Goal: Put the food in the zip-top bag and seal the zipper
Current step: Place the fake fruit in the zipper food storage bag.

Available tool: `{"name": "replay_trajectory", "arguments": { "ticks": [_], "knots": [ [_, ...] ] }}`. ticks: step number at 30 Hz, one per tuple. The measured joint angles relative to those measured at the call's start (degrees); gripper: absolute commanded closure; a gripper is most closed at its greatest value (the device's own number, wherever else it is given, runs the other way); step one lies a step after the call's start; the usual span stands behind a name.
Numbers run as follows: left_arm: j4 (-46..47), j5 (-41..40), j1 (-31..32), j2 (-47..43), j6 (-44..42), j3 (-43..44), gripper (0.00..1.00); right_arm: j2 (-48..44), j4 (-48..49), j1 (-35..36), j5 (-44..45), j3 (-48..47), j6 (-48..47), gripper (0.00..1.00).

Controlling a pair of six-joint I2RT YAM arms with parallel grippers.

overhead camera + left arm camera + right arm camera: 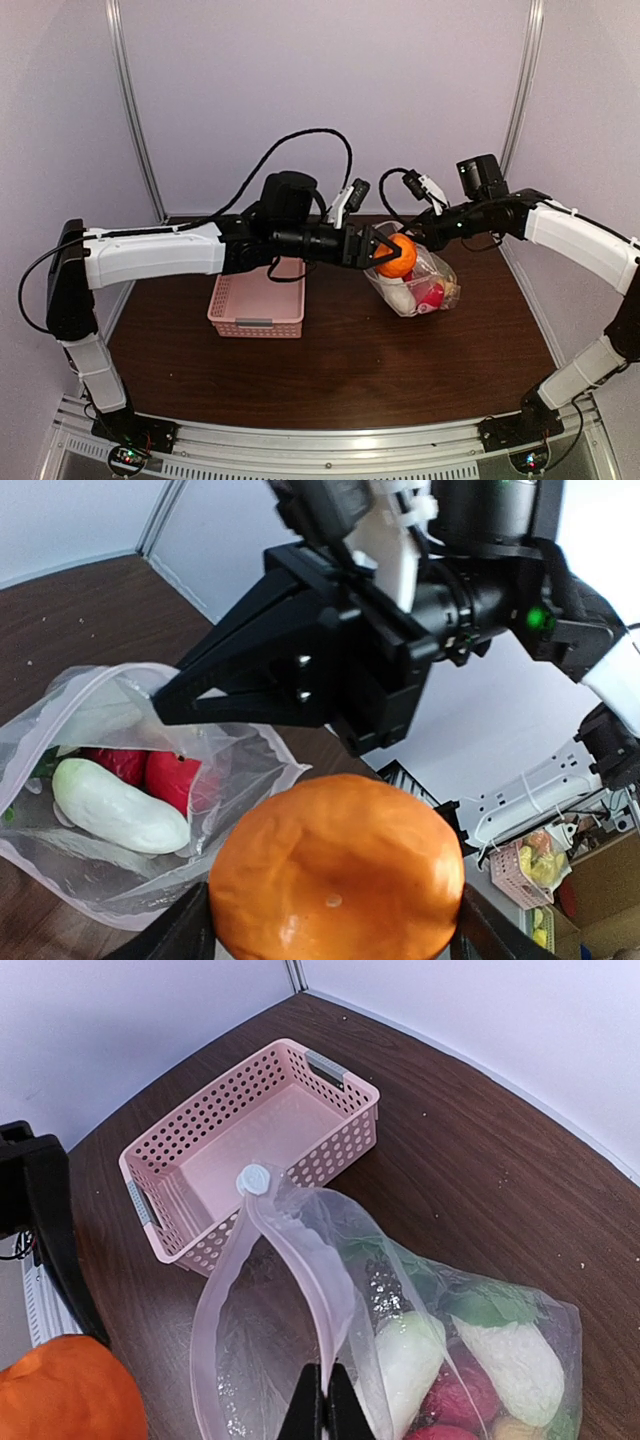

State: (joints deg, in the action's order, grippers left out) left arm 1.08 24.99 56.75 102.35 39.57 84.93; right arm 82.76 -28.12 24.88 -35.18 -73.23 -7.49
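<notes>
From above, the left gripper (385,250) is clasping the orange (399,256) in wide jaws at the mouth of the bag (425,290). Its wrist view is showing red and whitish food (115,805) inside, beyond the jaws. The right gripper (327,1405), jaws pressed together, is pinching the zipper (300,1260), with a pink basket (330,1155) beyond.

No readable text, label, brand or number shows on anything in these views.

Zip-top bag (310,1270) gapes, perhaps wide enough for the orange (335,875); right hand (325,1405) crowds its rim.
</notes>
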Motion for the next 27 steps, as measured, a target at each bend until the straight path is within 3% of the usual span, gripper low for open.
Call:
{"name": "replay_trajectory", "arguments": {
  "ticks": [15,27],
  "knots": [
    [1.25,-7.52,0.85,5.62,7.61,-0.44,0.43,-5.75,1.22,0.00,-0.96,5.07,1.95,1.00],
    [-7.17,-16.28,0.83,11.78,10.67,10.34,0.43,-6.73,2.47,0.00,-3.48,5.97,3.02,1.00]
  ]
}}
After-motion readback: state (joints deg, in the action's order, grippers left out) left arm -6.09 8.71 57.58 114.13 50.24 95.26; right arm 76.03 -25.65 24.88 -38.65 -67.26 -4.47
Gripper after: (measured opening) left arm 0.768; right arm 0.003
